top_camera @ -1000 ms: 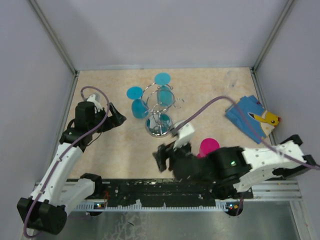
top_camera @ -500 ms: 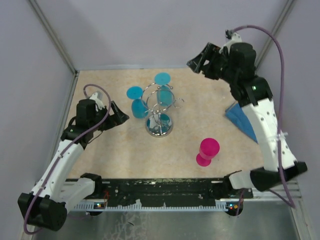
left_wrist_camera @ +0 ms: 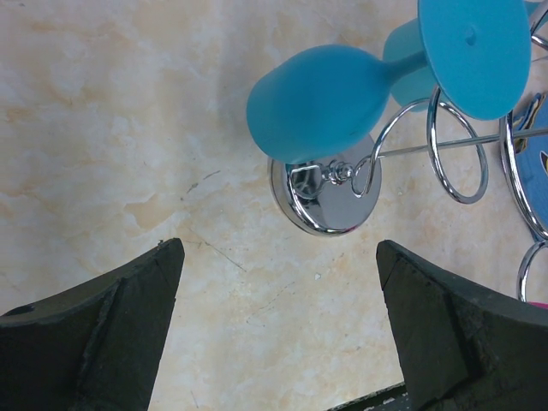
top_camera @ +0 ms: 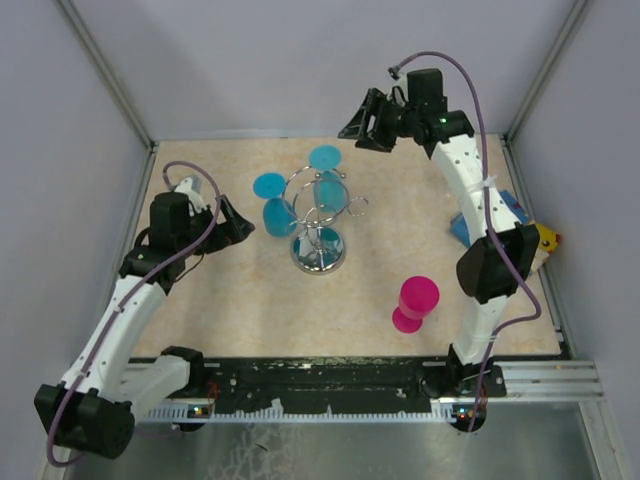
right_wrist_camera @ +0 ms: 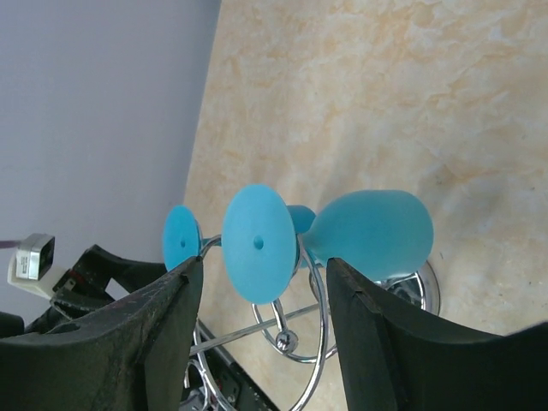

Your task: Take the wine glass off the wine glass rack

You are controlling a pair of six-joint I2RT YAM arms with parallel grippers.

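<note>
The chrome wine glass rack (top_camera: 318, 232) stands mid-table on its round mirror base (left_wrist_camera: 326, 194). Two blue wine glasses hang on its loops: one on the left (top_camera: 277, 213), one at the back (top_camera: 329, 188). My left gripper (top_camera: 238, 228) is open and empty, just left of the left glass (left_wrist_camera: 321, 101), apart from it. My right gripper (top_camera: 362, 120) is open and empty, raised behind the rack. In the right wrist view the back glass's foot (right_wrist_camera: 259, 244) and bowl (right_wrist_camera: 370, 235) show between its fingers (right_wrist_camera: 144, 338), farther off.
A pink glass (top_camera: 414, 303) stands upright on the table, front right of the rack. A blue pouch with a yellow cartoon figure (top_camera: 532, 238) lies at the right edge. Grey walls close the table at the back and on both sides.
My right arm has swung from the front to the back wall, then left until it is behind the rack. The left arm has barely moved. Both glasses still hang.
</note>
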